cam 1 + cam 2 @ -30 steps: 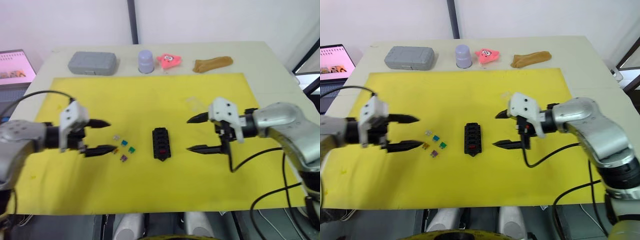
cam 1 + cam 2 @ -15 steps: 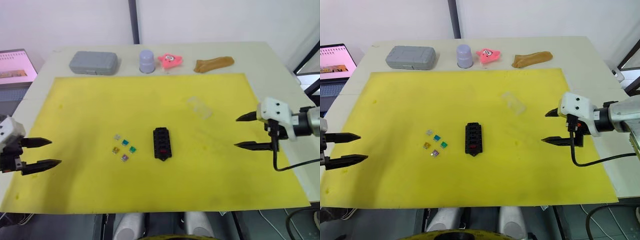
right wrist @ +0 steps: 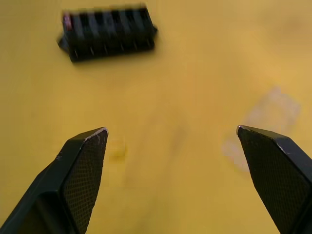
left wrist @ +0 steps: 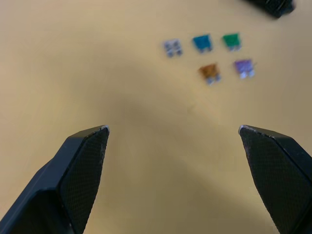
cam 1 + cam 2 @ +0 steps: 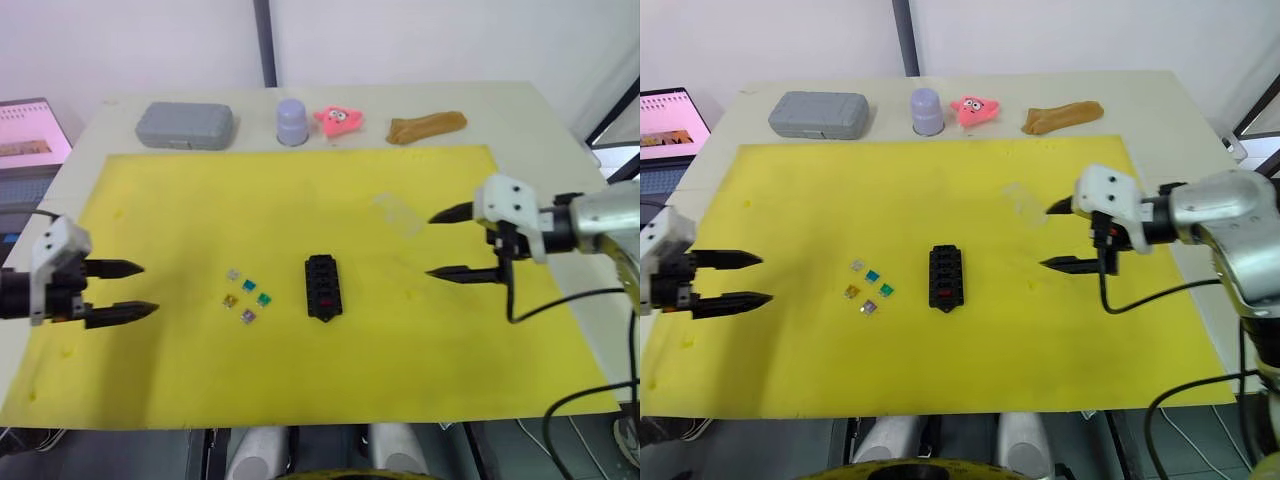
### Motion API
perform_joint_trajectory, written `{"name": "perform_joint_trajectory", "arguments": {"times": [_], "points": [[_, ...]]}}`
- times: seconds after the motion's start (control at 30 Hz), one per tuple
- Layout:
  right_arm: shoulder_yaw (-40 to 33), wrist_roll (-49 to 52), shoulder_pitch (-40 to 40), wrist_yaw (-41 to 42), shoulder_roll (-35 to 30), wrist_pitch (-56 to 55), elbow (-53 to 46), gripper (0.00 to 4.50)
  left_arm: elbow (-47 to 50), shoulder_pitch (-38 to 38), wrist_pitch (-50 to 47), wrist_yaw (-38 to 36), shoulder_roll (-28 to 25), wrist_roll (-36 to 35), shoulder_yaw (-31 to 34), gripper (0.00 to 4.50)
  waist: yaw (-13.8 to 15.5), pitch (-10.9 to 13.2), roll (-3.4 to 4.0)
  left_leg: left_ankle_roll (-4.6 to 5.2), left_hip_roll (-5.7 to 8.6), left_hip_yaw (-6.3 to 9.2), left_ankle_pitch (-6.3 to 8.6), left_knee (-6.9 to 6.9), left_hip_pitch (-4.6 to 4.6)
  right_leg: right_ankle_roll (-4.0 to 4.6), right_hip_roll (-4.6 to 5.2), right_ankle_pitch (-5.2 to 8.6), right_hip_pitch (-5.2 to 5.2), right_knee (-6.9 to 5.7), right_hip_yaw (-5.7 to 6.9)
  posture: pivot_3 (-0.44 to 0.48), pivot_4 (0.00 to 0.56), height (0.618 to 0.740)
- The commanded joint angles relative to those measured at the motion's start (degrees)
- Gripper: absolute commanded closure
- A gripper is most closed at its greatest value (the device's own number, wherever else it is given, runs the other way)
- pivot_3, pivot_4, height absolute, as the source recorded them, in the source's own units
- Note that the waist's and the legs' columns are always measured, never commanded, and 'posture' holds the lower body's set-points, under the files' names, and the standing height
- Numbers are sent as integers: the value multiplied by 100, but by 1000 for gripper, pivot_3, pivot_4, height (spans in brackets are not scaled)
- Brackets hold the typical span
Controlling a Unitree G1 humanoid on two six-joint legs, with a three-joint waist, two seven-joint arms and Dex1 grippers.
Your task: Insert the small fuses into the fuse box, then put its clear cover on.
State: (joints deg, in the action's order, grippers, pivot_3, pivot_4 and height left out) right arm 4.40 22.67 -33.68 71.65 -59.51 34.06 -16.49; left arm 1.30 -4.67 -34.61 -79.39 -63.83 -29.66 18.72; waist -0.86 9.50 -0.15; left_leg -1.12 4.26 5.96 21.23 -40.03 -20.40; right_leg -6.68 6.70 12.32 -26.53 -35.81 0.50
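Both tools, left and right, moved inward, empty, spread.

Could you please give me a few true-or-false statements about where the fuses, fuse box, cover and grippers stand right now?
1. Five loose fuses lie on the yellow mat. True.
2. The clear cover sits on the fuse box. False: it lies apart on the mat.
3. The left gripper holds a fuse. False: it is open and empty.
4. The right gripper is open. True.
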Motion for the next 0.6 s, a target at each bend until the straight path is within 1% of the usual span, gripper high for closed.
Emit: {"name": "perform_joint_trajectory", "arguments": {"times": [0.03,0.13,0.23,0.33,0.43,0.5,0.6], "points": [[352,225,-547,-145,451,464,-487,41,40,-505,-769,44,190,-401,-485,0,1,0,0,0,1,0,0,0,3,0,0,0,2,-2,0,0,150,740],[728,266,-877,-338,940,851,-680,41,-198,-998,-1341,139,470,-557,-907,0,3,-1,-2,0,2,1,0,-4,1,0,1,0,0,-10,0,0,150,740],[1040,209,-1030,-547,1345,1018,-821,41,-682,-1576,-1958,341,805,-674,-1166,0,19,-3,-6,-1,7,8,-1,-11,1,0,1,0,2,-19,1,0,150,740],[1184,160,-1088,-643,1541,1042,-853,41,-1197,-1989,-2299,493,1026,-642,-1329,0,9,-4,-8,-2,12,13,-1,-15,-1,0,2,0,2,-23,2,0,150,740],[1191,191,-1109,-728,1628,1106,-883,0,-1700,-2265,-2578,557,1168,-699,-1296,869,-10,-5,-8,-2,13,13,-1,-15,0,0,1,0,0,-26,2,0,150,740],[1204,202,-1107,-768,1646,1137,-911,0,-1857,-2390,-2850,588,1228,-741,-1335,1784,-15,-5,-8,-3,13,13,-2,-14,1,0,1,0,-1,-26,2,0,150,740],[1219,209,-1091,-821,1661,1169,-956,0,-2135,-2500,-2987,560,1329,-701,-1399,1784,-17,-5,-8,-3,13,13,-2,-14,0,0,1,0,-2,-26,2,0,150,740]]}}
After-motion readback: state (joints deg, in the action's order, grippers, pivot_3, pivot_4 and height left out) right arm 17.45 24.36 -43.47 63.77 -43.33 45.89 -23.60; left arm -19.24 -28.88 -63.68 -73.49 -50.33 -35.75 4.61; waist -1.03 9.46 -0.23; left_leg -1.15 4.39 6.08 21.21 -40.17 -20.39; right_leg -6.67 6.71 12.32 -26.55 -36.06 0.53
